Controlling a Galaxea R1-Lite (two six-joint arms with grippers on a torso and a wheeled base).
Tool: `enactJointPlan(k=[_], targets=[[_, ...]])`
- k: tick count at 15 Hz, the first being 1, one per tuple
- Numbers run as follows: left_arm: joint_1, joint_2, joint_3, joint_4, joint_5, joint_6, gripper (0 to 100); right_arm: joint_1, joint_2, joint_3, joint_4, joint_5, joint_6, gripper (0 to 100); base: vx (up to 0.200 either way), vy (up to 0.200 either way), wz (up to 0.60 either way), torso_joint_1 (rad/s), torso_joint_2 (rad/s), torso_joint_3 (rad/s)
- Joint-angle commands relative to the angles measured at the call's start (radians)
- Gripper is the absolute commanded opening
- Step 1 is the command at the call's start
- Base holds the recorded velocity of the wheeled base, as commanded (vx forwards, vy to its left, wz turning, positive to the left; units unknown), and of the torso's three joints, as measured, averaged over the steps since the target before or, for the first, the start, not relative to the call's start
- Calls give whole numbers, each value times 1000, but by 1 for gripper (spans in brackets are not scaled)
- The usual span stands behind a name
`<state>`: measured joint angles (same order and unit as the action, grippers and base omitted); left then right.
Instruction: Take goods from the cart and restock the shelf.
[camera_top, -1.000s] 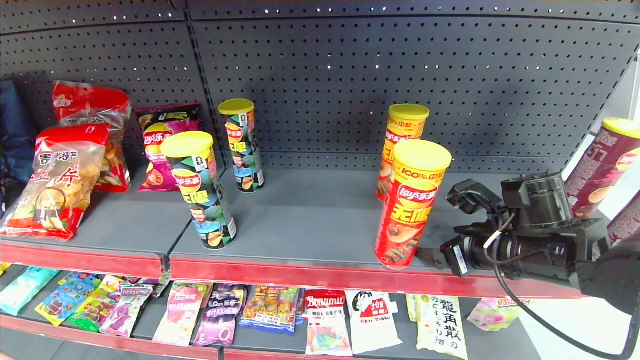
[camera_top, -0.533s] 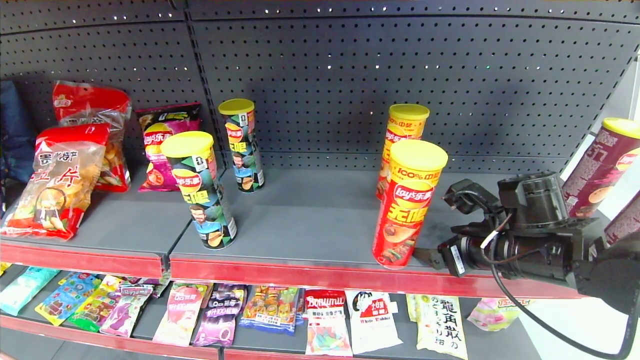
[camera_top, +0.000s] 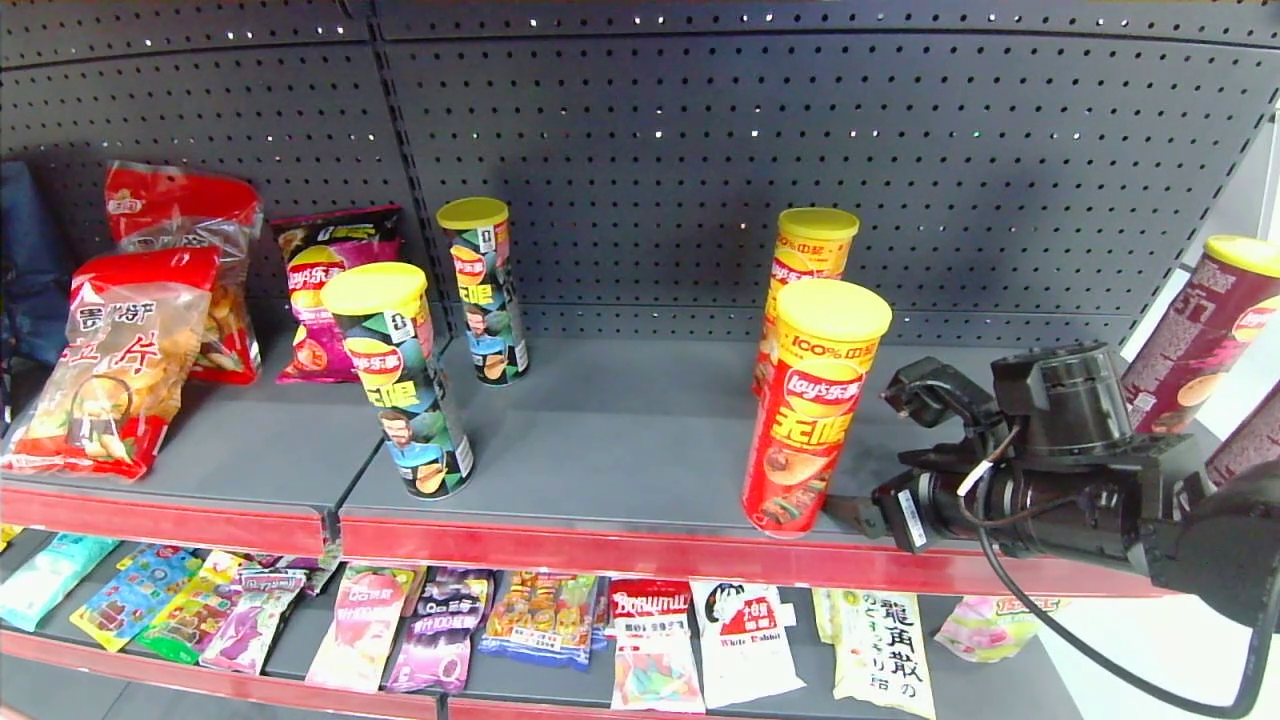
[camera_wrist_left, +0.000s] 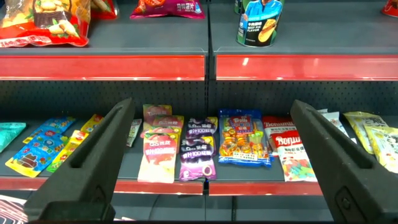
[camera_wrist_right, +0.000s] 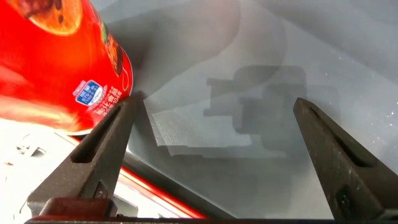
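Observation:
A red chip can with a yellow lid (camera_top: 815, 400) stands at the front edge of the grey shelf (camera_top: 620, 430), upright. My right gripper (camera_top: 845, 512) sits low on the shelf at the can's base, coming in from the right. In the right wrist view the gripper (camera_wrist_right: 214, 106) is open with bare shelf between its fingers, and the can's bottom (camera_wrist_right: 56, 62) lies beside one finger (camera_wrist_right: 109, 143), outside the gap. My left gripper (camera_wrist_left: 211, 106) is open and holds nothing, facing the lower shelf.
A second red can (camera_top: 808, 270) stands behind the first. Two dark green cans (camera_top: 400, 380) (camera_top: 485, 290) stand mid-left, snack bags (camera_top: 120, 360) at far left, and purple cans (camera_top: 1200, 330) at the right end. Sachets (camera_wrist_left: 193, 152) fill the lower shelf.
The right arm has edged left along the shelf front. The front red can has shifted a little left with it and still stands upright.

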<state>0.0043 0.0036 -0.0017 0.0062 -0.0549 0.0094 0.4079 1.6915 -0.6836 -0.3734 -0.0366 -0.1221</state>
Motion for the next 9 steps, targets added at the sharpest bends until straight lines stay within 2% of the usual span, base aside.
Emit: enactJointPlan(k=[1, 6, 9], targets=[[0, -1, 0, 0, 0, 0, 100, 3, 0, -5, -1, 1, 1, 100, 0, 0, 0, 0, 0, 0], [0, -1, 0, 0, 0, 0, 100, -4, -32, 33, -1, -2, 1, 100, 0, 0, 0, 0, 0, 0], [0, -1, 0, 0, 0, 0, 100, 2, -196, 102, 5, -2, 1, 100, 0, 0, 0, 0, 0, 0]])
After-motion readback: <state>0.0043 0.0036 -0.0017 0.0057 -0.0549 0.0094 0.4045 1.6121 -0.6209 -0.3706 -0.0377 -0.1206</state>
